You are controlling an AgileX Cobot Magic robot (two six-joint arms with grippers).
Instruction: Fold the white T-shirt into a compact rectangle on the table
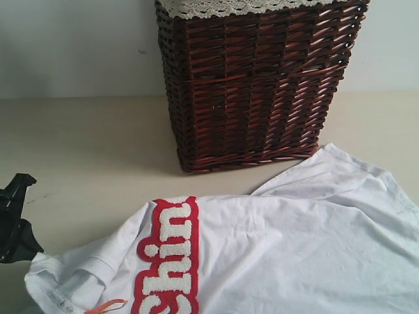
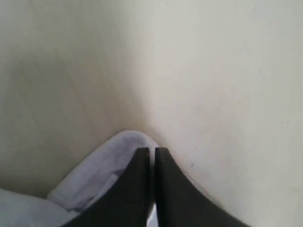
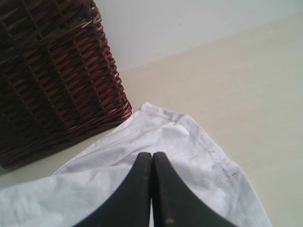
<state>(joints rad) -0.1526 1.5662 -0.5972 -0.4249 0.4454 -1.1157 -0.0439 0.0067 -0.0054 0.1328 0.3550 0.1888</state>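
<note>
The shirt (image 1: 281,248) lies on the table (image 1: 85,144) toward 5 o'clock. At 8 o'clock the left claw (image 2: 152,150) is pressed together at its edge; check cloth is caught before lifting. The right claw (image 3: 152,153), pressed together and empty, is held back above the table, away from the far corner near the basket (image 1: 255,85) at 12 o'clock.

T-shirt (image 1: 281,248) spread on table (image 1: 85,144), basket (image 1: 255,85) behind it, left pincer (image 2: 152,151) at shirt's left edge

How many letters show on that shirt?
4 on the shirt: n nearest the basket, then i, h, and C cut by the picture's edge. More may be hidden.
</note>
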